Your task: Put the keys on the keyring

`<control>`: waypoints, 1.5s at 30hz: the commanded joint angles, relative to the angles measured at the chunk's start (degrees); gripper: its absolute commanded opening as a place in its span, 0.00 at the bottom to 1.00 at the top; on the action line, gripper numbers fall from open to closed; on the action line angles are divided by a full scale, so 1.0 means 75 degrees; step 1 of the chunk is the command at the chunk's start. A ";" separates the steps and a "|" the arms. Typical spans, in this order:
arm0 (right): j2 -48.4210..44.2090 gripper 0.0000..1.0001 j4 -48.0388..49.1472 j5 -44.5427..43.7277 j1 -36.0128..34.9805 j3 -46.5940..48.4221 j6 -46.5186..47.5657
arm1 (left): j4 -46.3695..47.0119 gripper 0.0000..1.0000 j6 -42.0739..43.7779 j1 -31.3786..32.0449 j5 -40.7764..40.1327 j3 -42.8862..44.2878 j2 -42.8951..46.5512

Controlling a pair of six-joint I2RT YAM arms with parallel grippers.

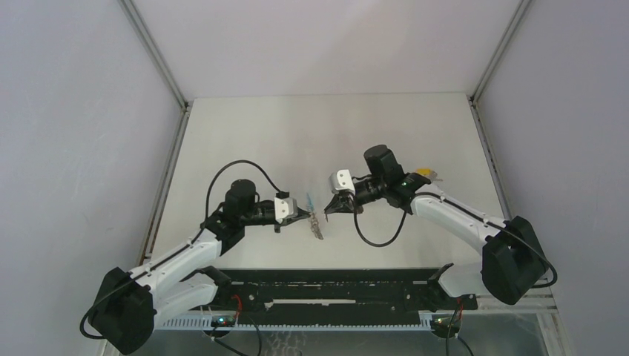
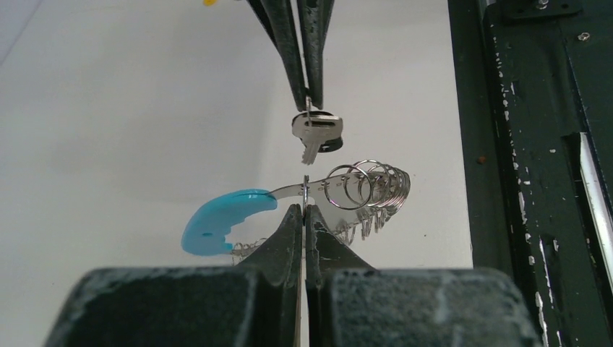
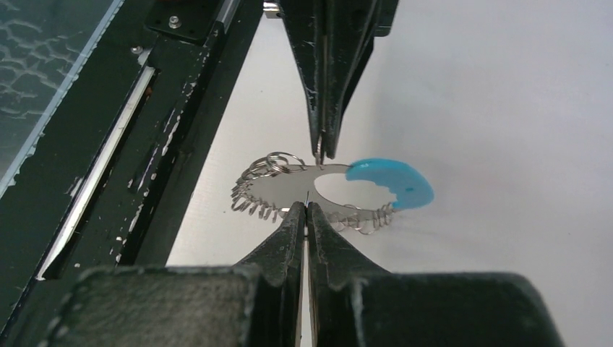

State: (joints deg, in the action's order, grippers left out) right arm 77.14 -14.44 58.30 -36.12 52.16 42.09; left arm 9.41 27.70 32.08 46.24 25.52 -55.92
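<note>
The keyring [image 2: 340,189] is a curved silvery strip with a light blue end [image 2: 220,219] and several small wire rings threaded on it. My left gripper [image 2: 306,207] is shut on the strip and holds it above the table. My right gripper [image 3: 307,205] is shut on the thin ring of a silver key [image 2: 316,131], which hangs just above the strip. In the right wrist view the keyring [image 3: 289,189] hangs from the left fingers [image 3: 332,72]; the key is edge-on and nearly hidden. In the top view the grippers, left [image 1: 300,215] and right [image 1: 335,208], face each other across the keyring [image 1: 316,222].
A black rail [image 1: 334,293] runs along the near table edge, close beside the keyring in the wrist views [image 2: 535,144] [image 3: 144,108]. A small yellow piece [image 1: 424,172] lies behind the right arm. Grey walls enclose the white table [image 1: 311,133].
</note>
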 commanded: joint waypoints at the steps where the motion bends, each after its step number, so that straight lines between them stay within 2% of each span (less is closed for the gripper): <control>1: -0.0009 0.00 -0.0241 -0.0148 -0.0221 0.0339 0.0453 | -0.0169 0.00 0.0276 0.0000 -0.0234 0.0499 0.0066; 10: 0.0059 0.00 -0.0276 -0.0442 -0.0501 0.0518 0.0412 | -0.0192 0.00 0.0260 0.0048 -0.0055 0.0538 0.0117; 23: 0.0091 0.00 -0.0084 -0.1551 -0.0933 0.0521 0.0301 | 0.0242 0.00 -0.0051 0.0048 0.0298 0.0477 0.0049; 45: -0.0072 0.00 -0.0199 -0.1934 -0.1137 0.0510 0.0327 | 0.0615 0.00 -0.0366 0.0048 0.0383 0.0430 -0.0170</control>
State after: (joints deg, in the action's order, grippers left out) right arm 77.60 -16.51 44.66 -44.03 53.95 44.16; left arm 11.38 26.00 32.23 48.40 25.63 -57.23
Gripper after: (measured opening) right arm 0.003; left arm 0.010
